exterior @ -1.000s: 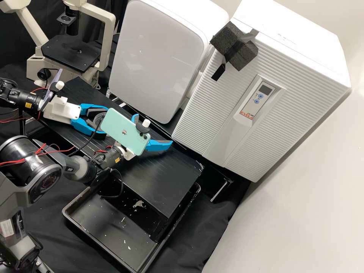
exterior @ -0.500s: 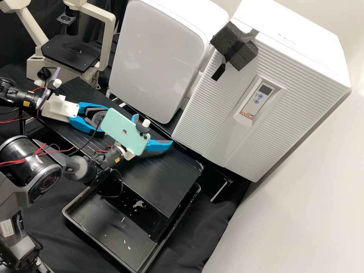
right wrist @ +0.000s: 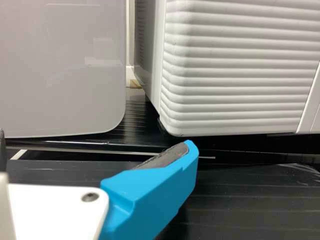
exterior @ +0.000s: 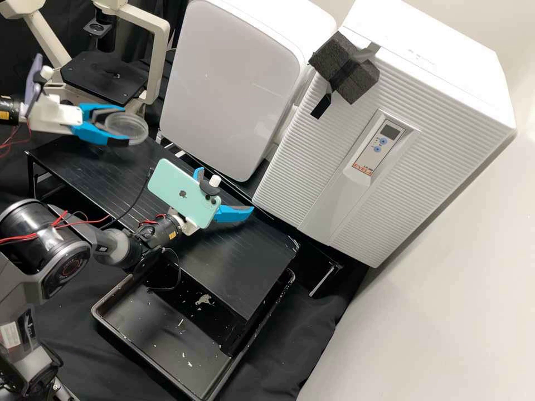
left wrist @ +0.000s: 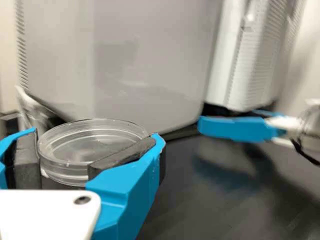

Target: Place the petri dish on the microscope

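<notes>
High view: there you were, left end effector (exterior: 125, 127) closed on the petri dish (exterior: 131, 127), gripping it above the far end of the black worktop (exterior: 239, 267)! The dish was apart from the black stage of the microscope (exterior: 105, 78), and seemingly near it. Your right end effector (exterior: 225, 192) was open over the worktop, a pale green phone (exterior: 181, 192) mounted on its arm. Behind stood the smooth-fronted white cabinet (exterior: 234, 83) and the ribbed white cabinet (exterior: 440, 150), dark foam (exterior: 345, 67) stuck to the ribbed one; in front, a black tray (exterior: 99, 318) with pale flecks in it.

Left wrist view: a fine grip! Your dark pads (left wrist: 122, 153) pressed the clear dish from both sides, its round rim uppermost. Farther off, a blue finger (left wrist: 240, 128) of the right end effector pointed in over the worktop.

Right wrist view: your right end effector (right wrist: 95, 140) had its fingers wide apart, the two cabinets beyond them.
</notes>
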